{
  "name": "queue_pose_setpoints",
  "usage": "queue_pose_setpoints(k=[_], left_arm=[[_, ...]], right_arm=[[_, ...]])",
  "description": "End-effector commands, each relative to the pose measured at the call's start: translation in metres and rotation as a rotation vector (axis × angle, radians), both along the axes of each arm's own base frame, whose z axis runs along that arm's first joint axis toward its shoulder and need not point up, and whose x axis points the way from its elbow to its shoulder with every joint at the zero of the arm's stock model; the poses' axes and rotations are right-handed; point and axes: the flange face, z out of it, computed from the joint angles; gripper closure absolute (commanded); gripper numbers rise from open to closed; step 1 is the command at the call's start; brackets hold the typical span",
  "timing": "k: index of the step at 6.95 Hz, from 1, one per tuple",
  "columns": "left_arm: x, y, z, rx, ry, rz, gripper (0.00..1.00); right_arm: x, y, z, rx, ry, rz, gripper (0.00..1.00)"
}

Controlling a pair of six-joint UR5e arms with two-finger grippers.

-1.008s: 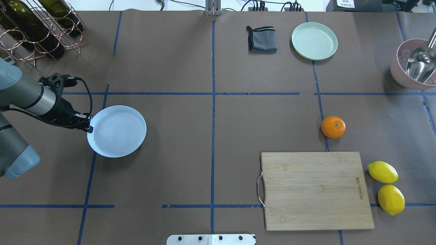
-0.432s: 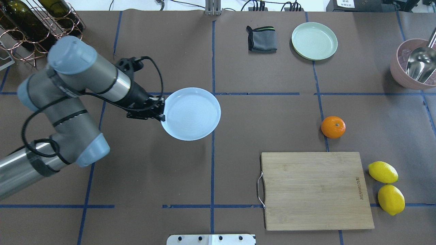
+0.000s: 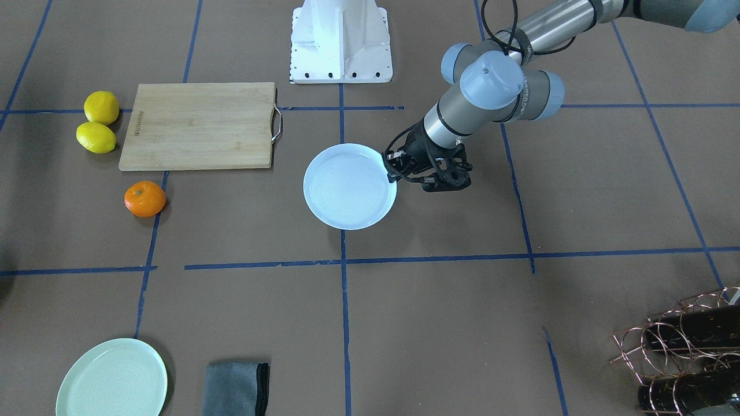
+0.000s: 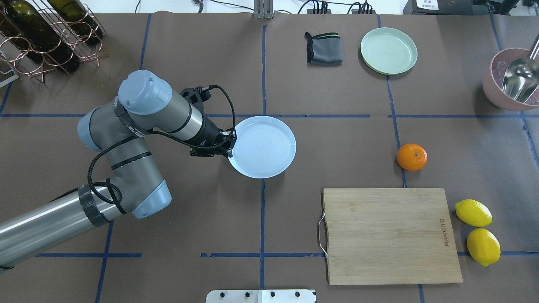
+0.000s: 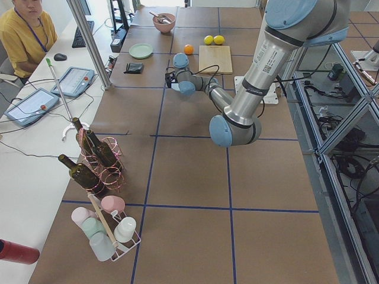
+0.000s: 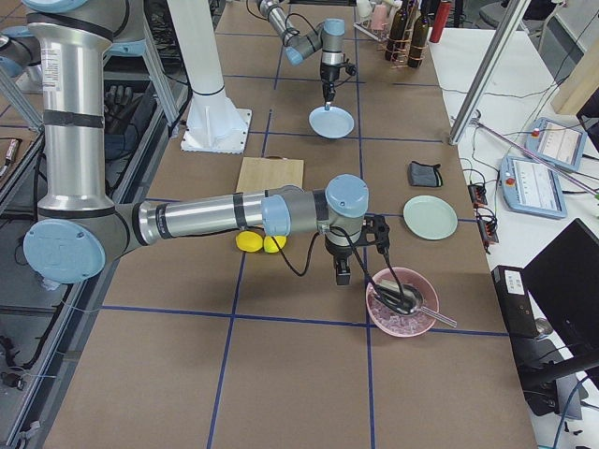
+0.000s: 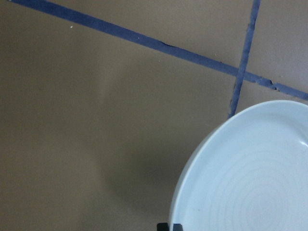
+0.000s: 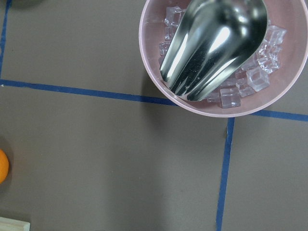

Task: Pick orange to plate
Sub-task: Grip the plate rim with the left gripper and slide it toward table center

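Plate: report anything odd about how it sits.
It isn't lying on the table: the left gripper pinches the plate by its rim, and the shadow below suggests it is lifted. The orange lies far off, untouched.

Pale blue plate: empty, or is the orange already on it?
Empty. The plate shows a bare surface in overhead and front views; the orange lies on the table near the cutting board.

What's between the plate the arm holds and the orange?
Nothing. In the overhead view the stretch from the plate to the orange is bare brown table cover, crossed only by a blue tape line; the cutting board sits clear of it.
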Motion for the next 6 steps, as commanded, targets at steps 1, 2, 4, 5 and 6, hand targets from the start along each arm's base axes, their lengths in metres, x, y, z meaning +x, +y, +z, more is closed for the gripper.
queue_pose_setpoints(k=[1, 2, 4, 5, 6], left_arm=[[0.023, 0.013, 0.014, 0.02, -0.002, -0.003, 1.0], [0.025, 0.014, 0.014, 0.02, -0.002, 0.0, 1.0], [0.022, 0.016, 0.011, 0.029, 0.003, 0.002, 0.33], [0.009, 0.016, -0.004, 0.046, 0.031, -0.009, 0.29], [-0.005, 0.02, -0.021, 0.084, 0.068, -0.009, 0.28]], right_arm=[[-0.003, -0.001, -0.002, 0.003, -0.007, -0.007, 0.0], [-0.012, -0.001, -0.004, 0.005, -0.019, -0.026, 0.0], [-0.038, -0.006, -0.013, 0.022, -0.034, -0.08, 0.0], [-0.07, -0.008, -0.024, 0.075, -0.042, -0.135, 0.0], [-0.101, -0.007, -0.036, 0.026, -0.066, -0.081, 0.0]])
